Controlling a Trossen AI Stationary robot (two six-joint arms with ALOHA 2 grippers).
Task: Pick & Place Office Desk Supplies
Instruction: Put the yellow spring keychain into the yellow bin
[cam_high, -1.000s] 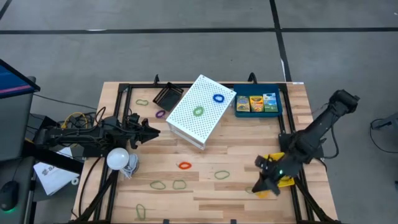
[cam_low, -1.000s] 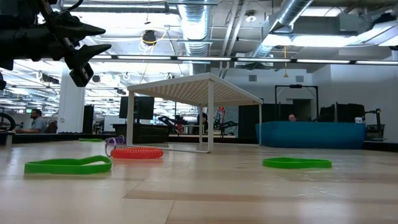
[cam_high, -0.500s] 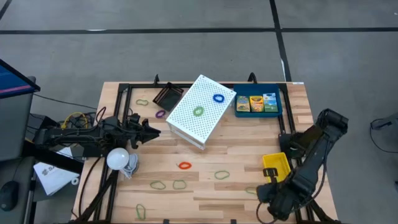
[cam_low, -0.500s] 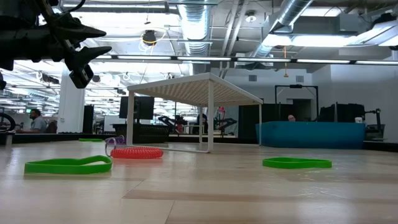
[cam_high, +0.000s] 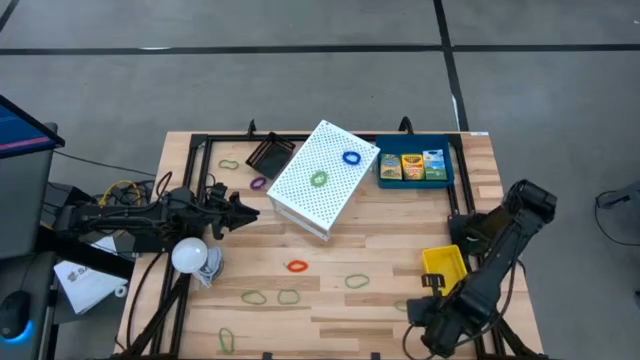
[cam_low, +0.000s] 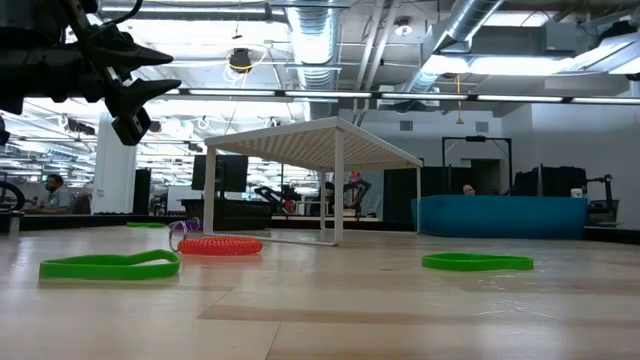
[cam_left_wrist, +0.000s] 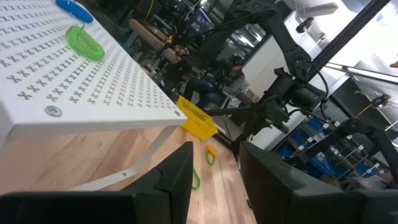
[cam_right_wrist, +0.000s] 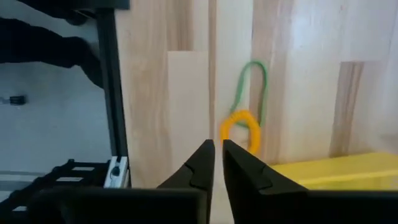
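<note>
In the high view the blue tray (cam_high: 445, 180) holds three crayon packs (cam_high: 412, 166). The black tray (cam_high: 268, 153) sits at the far left and the yellow tray (cam_high: 444, 264) at the near right. A green band (cam_high: 318, 178) and a blue band (cam_high: 351, 158) lie on the white perforated riser (cam_high: 300, 195). Purple (cam_high: 257, 183), orange (cam_high: 297, 266) and green (cam_high: 357, 281) bands lie on the wood. My left gripper (cam_high: 246, 210) hovers open, left of the riser. My right gripper (cam_right_wrist: 217, 149) is nearly shut well above the table beside an orange band (cam_right_wrist: 241, 127) and a green band (cam_right_wrist: 252, 84).
A white bulb-like object (cam_high: 190, 254) rests near the left arm. A black frame rail (cam_right_wrist: 112, 93) runs along the table's edge close to my right gripper. More green bands (cam_high: 270, 296) lie near the near edge. The riser's thin legs (cam_low: 338, 190) stand mid-table.
My right arm has swung away from above the yellow tray toward the table's near edge and has dropped lower. The tray now shows uncovered. The left arm has kept still.
</note>
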